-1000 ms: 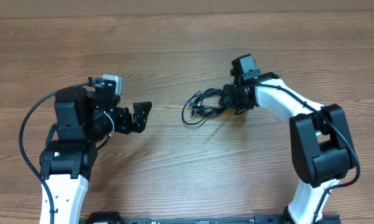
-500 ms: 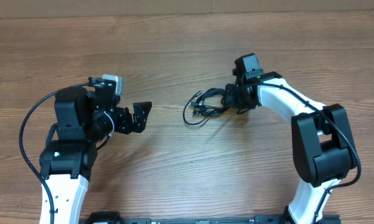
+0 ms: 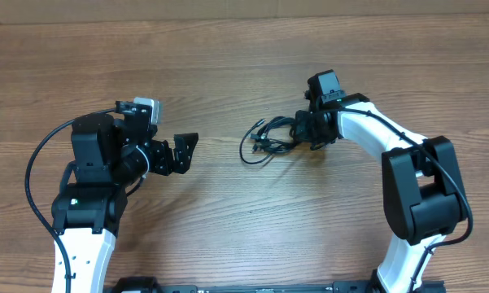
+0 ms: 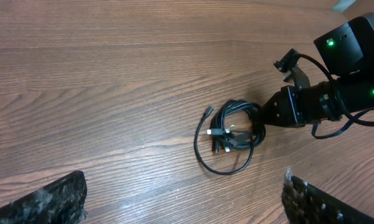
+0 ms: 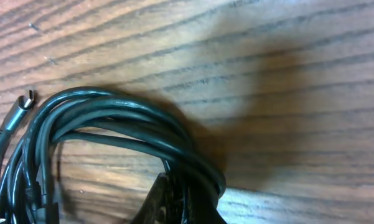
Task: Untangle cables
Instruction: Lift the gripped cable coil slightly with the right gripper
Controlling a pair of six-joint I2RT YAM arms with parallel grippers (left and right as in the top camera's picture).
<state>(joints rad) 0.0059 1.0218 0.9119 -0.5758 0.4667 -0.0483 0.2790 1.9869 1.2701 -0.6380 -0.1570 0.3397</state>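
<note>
The cables [image 3: 267, 138] lie as a small tangled bundle of thin black loops on the wooden table, a plug end sticking out at the left [image 4: 208, 112]. My right gripper [image 3: 301, 130] is shut on the bundle's right side; in the right wrist view the strands [image 5: 112, 118] curve into the closed fingertips [image 5: 187, 202]. My left gripper [image 3: 185, 151] stands wide open some way to the left of the bundle, with nothing between its fingers [image 4: 56, 196]. The cables [image 4: 233, 134] sit ahead of it in the left wrist view.
The wooden table [image 3: 244, 65] runs across the whole view. The thick black wire [image 3: 37, 171] of the left arm loops out at the far left. The right arm's white link [image 3: 374, 134] reaches in from the lower right.
The right gripper and arm have shifted very slightly to the right with the bundle in hold. The left arm has not moved.
</note>
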